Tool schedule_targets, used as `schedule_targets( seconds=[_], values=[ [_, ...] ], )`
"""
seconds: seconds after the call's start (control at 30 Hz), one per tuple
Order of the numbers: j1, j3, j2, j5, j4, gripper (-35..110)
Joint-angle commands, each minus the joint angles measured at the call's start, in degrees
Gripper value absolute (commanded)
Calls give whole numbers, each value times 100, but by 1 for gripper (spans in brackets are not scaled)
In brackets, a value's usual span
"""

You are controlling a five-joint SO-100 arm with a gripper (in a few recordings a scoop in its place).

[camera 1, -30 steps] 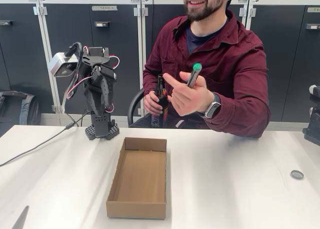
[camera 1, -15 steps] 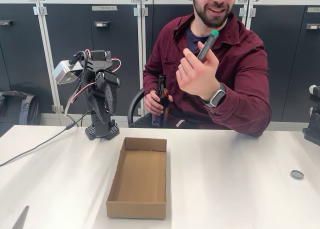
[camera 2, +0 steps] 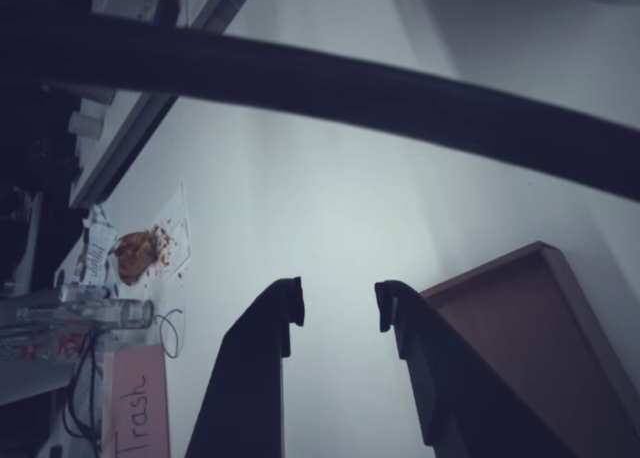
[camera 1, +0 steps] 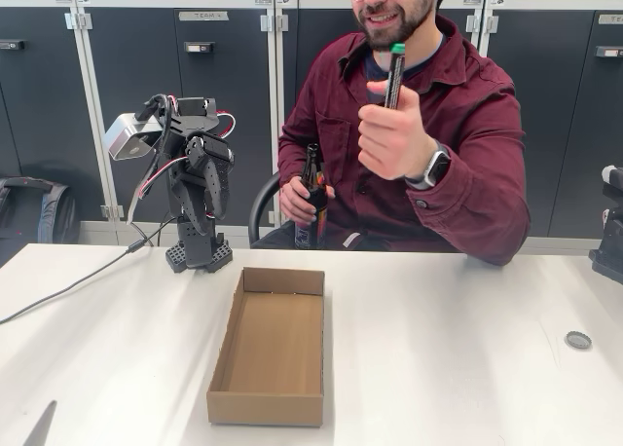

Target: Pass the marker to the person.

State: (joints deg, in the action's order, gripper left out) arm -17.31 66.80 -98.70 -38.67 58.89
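Observation:
The person [camera 1: 467, 125] sits behind the table and holds the marker [camera 1: 394, 76] upright in a raised hand, its green cap at chin height. The other hand grips a brown bottle [camera 1: 311, 188] near the table's far edge. My arm stands folded at the table's back left, well left of the marker. In the fixed view its gripper [camera 1: 207, 210] tilts far forward. The wrist view shows the gripper [camera 2: 338, 303] open above the white table, nothing between its dark fingers [camera 2: 270, 328].
An open cardboard box [camera 1: 282, 281] lies mid-table in front of the arm; its corner [camera 2: 520, 348] appears at the wrist view's right. A cable [camera 1: 68, 288] trails off left. A small round disc [camera 1: 578, 340] lies at the right. Dark cabinets stand behind.
The person's hand has lifted the marker higher and turned it from tilted to upright. My arm shifted slightly a second ago and has since stayed still.

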Motion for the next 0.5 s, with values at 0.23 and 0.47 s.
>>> schedule_targets(
  seconds=[0.23,0.47],
  values=[
    [9,-132,-308,-26,-26,15],
    [9,-79,-325,-62,-88,15]
  ],
)
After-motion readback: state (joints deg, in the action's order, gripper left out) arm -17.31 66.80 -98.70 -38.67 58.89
